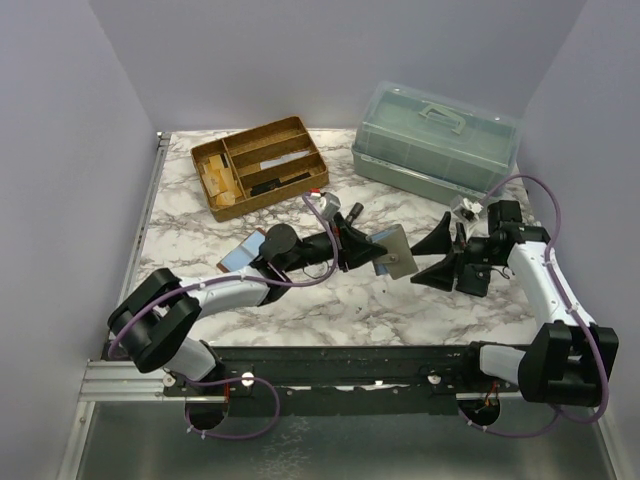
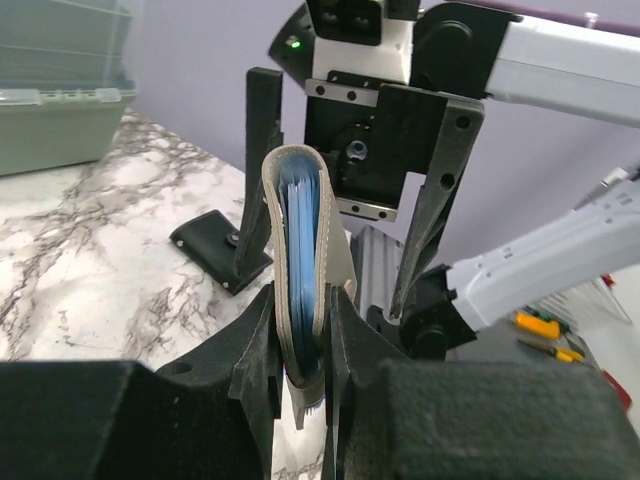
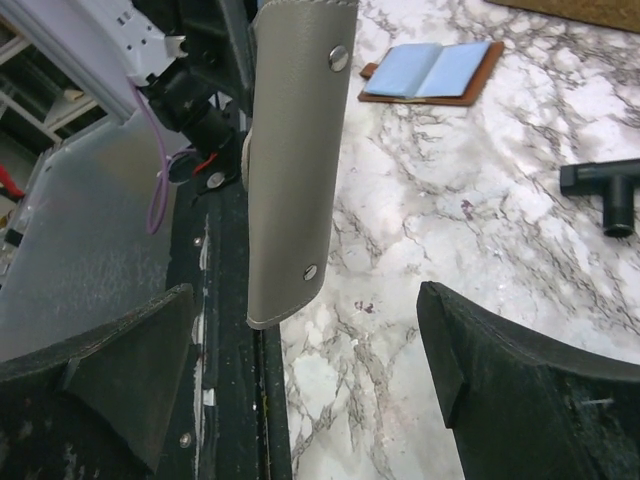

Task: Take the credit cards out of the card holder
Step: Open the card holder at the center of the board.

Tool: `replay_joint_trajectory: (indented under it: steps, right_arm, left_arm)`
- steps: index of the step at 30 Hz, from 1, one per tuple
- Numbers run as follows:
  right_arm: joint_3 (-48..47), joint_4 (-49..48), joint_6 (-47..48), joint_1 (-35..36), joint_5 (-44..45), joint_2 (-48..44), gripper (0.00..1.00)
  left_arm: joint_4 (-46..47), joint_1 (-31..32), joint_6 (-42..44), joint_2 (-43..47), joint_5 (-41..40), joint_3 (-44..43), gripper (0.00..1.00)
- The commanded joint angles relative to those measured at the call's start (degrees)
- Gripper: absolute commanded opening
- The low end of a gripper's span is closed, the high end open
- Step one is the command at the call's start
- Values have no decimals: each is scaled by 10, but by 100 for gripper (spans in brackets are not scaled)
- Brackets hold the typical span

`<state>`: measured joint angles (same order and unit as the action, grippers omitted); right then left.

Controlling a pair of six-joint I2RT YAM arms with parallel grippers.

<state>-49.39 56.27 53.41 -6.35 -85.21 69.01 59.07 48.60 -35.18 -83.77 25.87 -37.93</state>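
My left gripper (image 1: 375, 250) (image 2: 303, 330) is shut on a folded grey card holder (image 1: 397, 252) (image 2: 283, 215), held on edge above the table's middle. Seen edge-on, the light-blue plastic sleeves (image 2: 300, 225) are tucked between its two flaps. My right gripper (image 1: 428, 250) (image 3: 305, 340) stands wide open facing the holder's free end, with nothing touching its fingers (image 3: 110, 370). The holder (image 3: 295, 150) hangs just beyond them, snaps showing. A second, brown card holder (image 1: 243, 252) (image 3: 432, 72) lies spread open on the table by the left arm, showing light-blue plastic sleeves.
A wooden divided tray (image 1: 260, 165) sits at the back left and a translucent green lidded box (image 1: 435, 140) at the back right. A small black part (image 2: 215, 250) (image 3: 610, 185) lies on the marble. A black rail (image 1: 350, 365) runs along the near edge.
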Motion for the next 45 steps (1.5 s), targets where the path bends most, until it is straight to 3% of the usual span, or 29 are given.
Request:
replay_joint_trajectory:
  steps: [1,5,16,28,33,37,39,41,45]
  right_arm:
    - [-22,70,87,22,-30,11,99]
    - [-24,102,120,32,-41,16,98]
    - [-12,-7,-25,40,-35,12,91]
    - [-11,-29,-62,50,-40,18,80]
    - [-14,-31,-66,58,-40,24,59]
    - [-20,-31,-65,63,-31,25,23]
    - [-25,-36,-71,63,-19,23,11]
    - [-28,-49,-87,63,1,18,5]
    - [-16,-105,-141,63,42,-6,1]
  left_arm:
    - [26,-17,-14,-6,152,-37,8]
    - [17,-18,-12,-14,171,-51,8]
    - [14,-18,-5,-34,164,-75,8]
    - [14,-13,-6,-52,168,-94,8]
    - [15,-13,-7,-58,168,-100,8]
    - [15,-12,-11,-61,159,-104,10]
    - [15,-12,-18,-58,131,-98,17]
    - [14,-13,-23,-40,64,-76,38]
    - [7,-13,-26,42,-99,3,77]
